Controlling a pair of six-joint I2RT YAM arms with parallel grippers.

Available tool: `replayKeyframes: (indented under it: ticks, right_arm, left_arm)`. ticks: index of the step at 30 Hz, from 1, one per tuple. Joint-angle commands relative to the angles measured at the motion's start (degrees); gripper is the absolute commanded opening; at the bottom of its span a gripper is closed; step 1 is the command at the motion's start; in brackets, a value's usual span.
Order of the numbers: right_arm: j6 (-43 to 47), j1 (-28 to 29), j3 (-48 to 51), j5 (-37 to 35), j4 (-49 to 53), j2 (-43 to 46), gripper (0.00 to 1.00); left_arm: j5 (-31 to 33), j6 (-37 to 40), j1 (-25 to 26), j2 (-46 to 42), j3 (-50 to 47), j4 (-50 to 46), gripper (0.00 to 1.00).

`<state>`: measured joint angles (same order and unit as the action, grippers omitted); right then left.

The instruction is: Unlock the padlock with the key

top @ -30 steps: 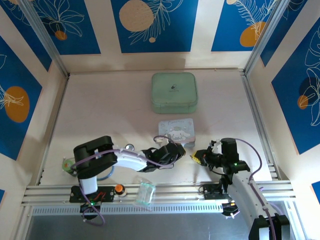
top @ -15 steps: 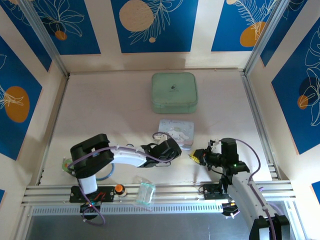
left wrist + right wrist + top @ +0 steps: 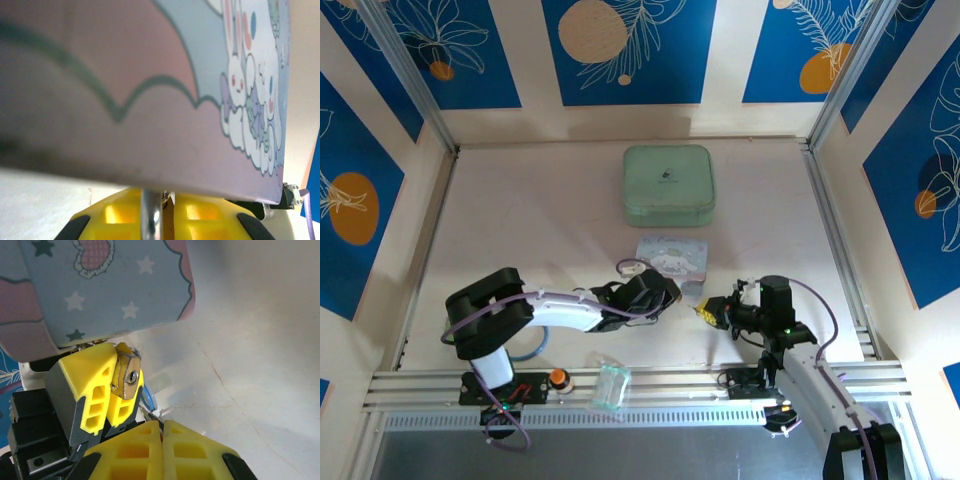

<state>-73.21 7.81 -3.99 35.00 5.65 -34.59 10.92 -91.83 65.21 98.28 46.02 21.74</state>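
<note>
L gripper (image 3: pixel 159 212) is clenched on the padlock (image 3: pixel 127 376). In the R wrist view the brass body sits pinched between its yellow fingers, just under the near edge of the cartoon tin (image 3: pixel 672 252), off the tin's near-right corner. A silver shaft, prob. the shackle, runs up between the L fingers in its own wrist view.

R gripper (image 3: pixel 161 432) is closed tight, pads meeting, a bit further out from that same corner of the tin and on the side away from it. A thin sliver (image 3: pixel 146 414) pokes from its tips. Likely the key, but too small to confirm, so can't tell if it's really gripped.

Key relation: the keyhole end of the padlock faces the R gripper almost square-on. The lock's long axis runs from the L fingers toward the R tips, w/ a small gap between them. The keyhole sits slightly up and left of the R tips in the R wrist view. So the R arm prob. does the approach: a small shift to line up w/ the slot, then a straight push along that axis while L holds steady
</note>
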Motion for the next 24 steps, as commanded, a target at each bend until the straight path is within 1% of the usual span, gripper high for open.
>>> replayKeyframes:
  ticks: [1,5,6,13,17,20,24]
  right_arm:
    - [-2.6,0.3,0.5,1.7,-3.6,-0.5,0.00]
    - [-4.7,0.2,0.8,0.6,-6.1,-0.4,0.00]
    - [-5.1,0.1,2.4,0.3,-6.5,-0.3,0.00]
    - [-5.7,0.4,1.6,-0.8,-7.5,-1.1,0.00]
    - [-6.7,0.5,1.5,-1.1,-9.9,-1.8,0.00]
    - [-6.8,0.8,1.5,-1.7,-10.0,-1.9,0.00]
    - [-6.8,1.3,1.5,-1.9,-10.7,-2.6,0.00]
  left_arm:
    - [-0.6,-2.1,-0.5,-2.5,-0.4,6.1,0.00]
    - [-1.3,-3.0,-0.5,-2.4,-0.6,8.1,0.00]
    - [-1.3,-3.1,-0.5,-2.5,-0.7,8.2,0.00]
    - [-1.8,-3.3,-0.5,-3.0,-0.1,8.1,0.00]
    - [-2.0,-3.3,-0.5,-2.9,0.3,7.9,0.00]
    - [-2.3,-4.1,-0.5,-2.5,0.0,9.3,0.00]
    - [-2.1,-2.9,-0.3,-3.0,1.3,7.7,0.00]
